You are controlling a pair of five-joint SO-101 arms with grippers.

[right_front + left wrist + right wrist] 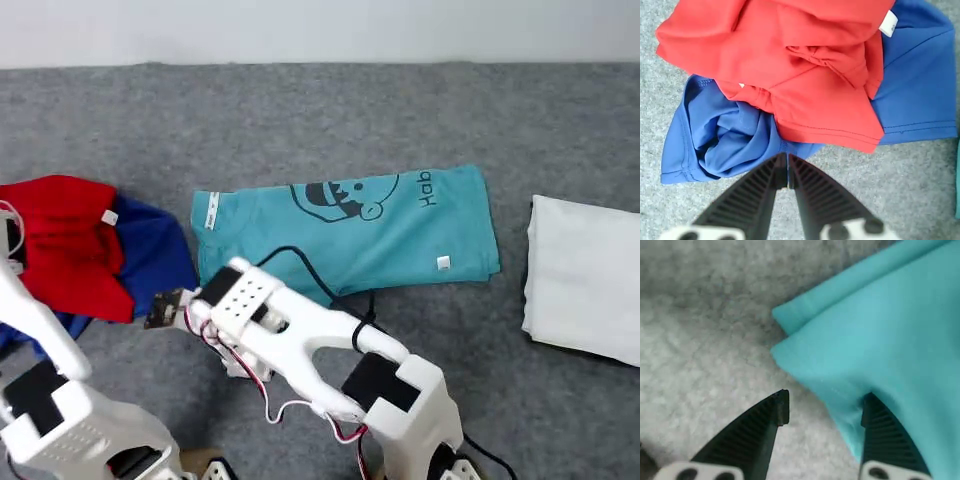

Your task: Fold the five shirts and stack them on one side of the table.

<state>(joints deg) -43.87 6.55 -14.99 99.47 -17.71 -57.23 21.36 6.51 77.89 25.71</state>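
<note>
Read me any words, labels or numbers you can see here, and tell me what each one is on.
Teal shirt: dark lettering beside a cartoon print, cut off at the fold, no whole word readable.
Collar tag on it: too small to read.
Hem tag on it: too small to read.
White tag on the red shirt: too small to read.
No numbers or signs.

table (300, 110) centre: centre shirt (345, 230), flat
table left: upper shirt (65, 245) on lower shirt (155, 250), pile just beside centre shirt
table right: far-right shirt (585, 280), apart from centre shirt
right gripper (825, 407): at centre shirt's near-left corner
left gripper (788, 170): just before pile
</note>
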